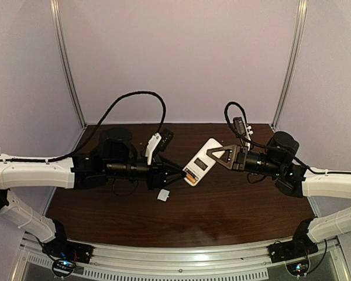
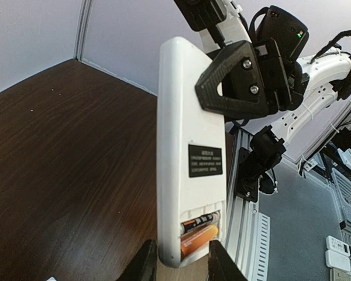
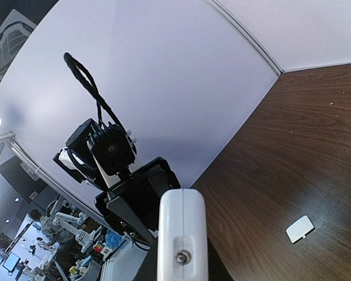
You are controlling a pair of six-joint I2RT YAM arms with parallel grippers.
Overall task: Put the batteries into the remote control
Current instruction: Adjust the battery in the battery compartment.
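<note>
The white remote control (image 1: 202, 161) hangs in the air between both arms, its plain back with a black label facing up. My left gripper (image 1: 184, 174) is part open at its battery end. In the left wrist view the open recess holds both batteries side by side: the dark one (image 2: 202, 222) and the orange one (image 2: 199, 239). My right gripper (image 1: 213, 153) is shut on the other end, its black finger (image 2: 234, 82) lying over the remote's back. The right wrist view shows the remote's end (image 3: 182, 234) head-on.
A small white square cover piece (image 1: 163, 195) lies on the dark wooden table (image 1: 234, 205) below the left gripper; it also shows in the right wrist view (image 3: 299, 229). White walls enclose the table at the back and sides. A metal rail runs along the near edge.
</note>
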